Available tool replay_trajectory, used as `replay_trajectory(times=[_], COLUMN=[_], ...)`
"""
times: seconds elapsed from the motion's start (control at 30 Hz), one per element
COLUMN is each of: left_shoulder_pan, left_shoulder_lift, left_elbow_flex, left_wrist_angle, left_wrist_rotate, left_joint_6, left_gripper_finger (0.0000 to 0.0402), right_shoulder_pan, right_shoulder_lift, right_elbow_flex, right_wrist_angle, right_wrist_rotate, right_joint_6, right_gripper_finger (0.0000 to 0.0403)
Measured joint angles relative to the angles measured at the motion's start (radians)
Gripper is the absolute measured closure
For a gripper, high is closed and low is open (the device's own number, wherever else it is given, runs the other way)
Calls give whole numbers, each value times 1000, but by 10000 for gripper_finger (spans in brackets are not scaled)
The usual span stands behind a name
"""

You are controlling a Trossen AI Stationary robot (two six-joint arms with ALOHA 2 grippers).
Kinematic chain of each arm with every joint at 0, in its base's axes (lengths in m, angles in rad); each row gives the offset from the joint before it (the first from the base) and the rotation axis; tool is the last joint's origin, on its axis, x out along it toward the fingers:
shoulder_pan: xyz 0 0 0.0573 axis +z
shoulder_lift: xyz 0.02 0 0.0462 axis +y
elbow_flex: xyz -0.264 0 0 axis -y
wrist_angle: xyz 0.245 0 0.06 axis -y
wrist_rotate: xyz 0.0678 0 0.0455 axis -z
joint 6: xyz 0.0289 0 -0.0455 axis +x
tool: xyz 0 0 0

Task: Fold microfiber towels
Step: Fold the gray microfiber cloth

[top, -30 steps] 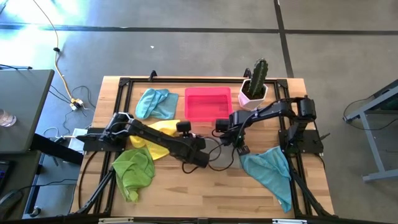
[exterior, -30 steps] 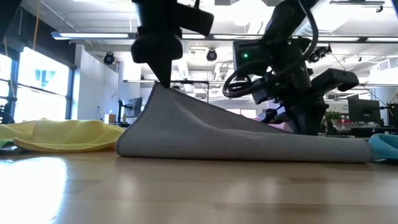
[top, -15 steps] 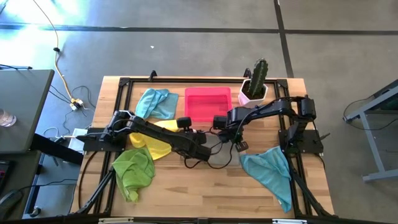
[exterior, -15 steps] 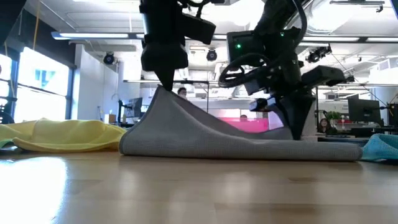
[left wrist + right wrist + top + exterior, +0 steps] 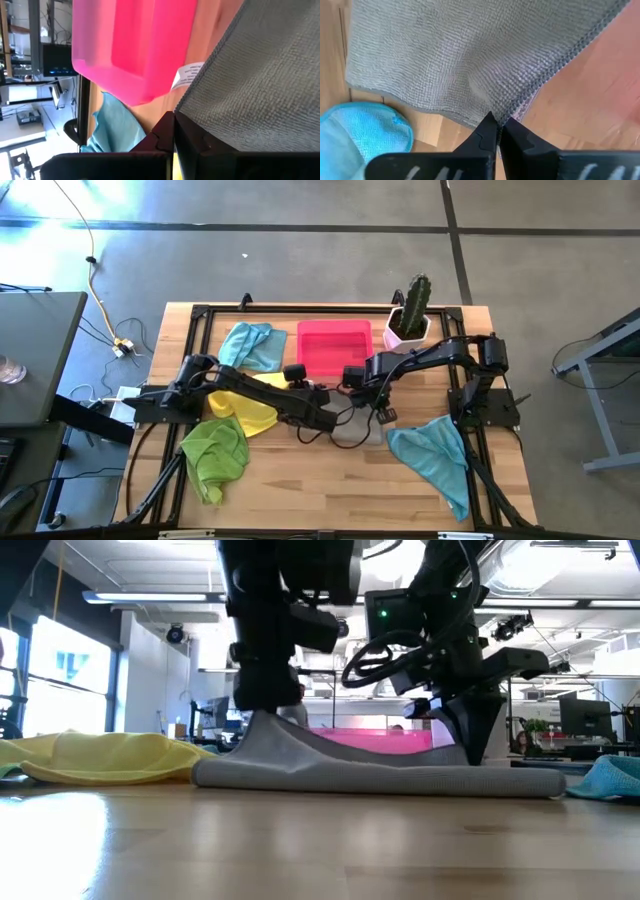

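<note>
I count five towels. The grey towel (image 5: 380, 772) lies mid-counter, just in front of the pink tray (image 5: 333, 346), and both arms have hold of it. My left gripper (image 5: 322, 420) has its fingers pinched tight on the towel's left edge, lifting that corner into a low ridge in the low view while the rest lies flat and doubled on the wood. My right gripper (image 5: 498, 131) has its fingers clamped on the hemmed edge of the same cloth on the tray side; the wrist view shows the stitched border caught between the two tips.

Of the others, two are light blue: one light blue towel (image 5: 250, 345) is bunched at the far left beside the tray, and a second light blue towel (image 5: 432, 452) is spread near the right front. One yellow towel (image 5: 245, 406) lies crumpled under the left arm, and one lime green towel (image 5: 215, 452) is heaped toward the left front (a sixth, if there is one, I cannot see).

One tray, with nothing visible inside it. One potted cactus (image 5: 410, 310) stands in a white pot at the far right corner of the counter (image 5: 300, 480).
</note>
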Motion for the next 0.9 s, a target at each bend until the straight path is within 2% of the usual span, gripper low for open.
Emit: replay_trajectory(times=[0.2,0.5,0.7,0.8,0.9], left_shoulder_pan=[15,30,37,37,37], left_shoulder_lift=[0,0,0,0,0], left_elbow_flex=[-63,-124,-124,-124,-124], left_wrist_angle=[97,260,263,259,258], left_wrist_rotate=[30,20,18,54,120], left_joint_6=[40,137,137,138,138], left_gripper_finger=[402,402,401,402,401], right_shoulder_pan=[0,0,0,0,0], right_shoulder_lift=[0,0,0,0,0], right_elbow_flex=[0,-1,-1,-1,-1], right_wrist_angle=[-10,-22,-22,-22,-32], right_wrist_rotate=[0,-7,-8,-2,20], right_joint_6=[57,102,122,124,129], right_gripper_finger=[403,403,401,384,348])
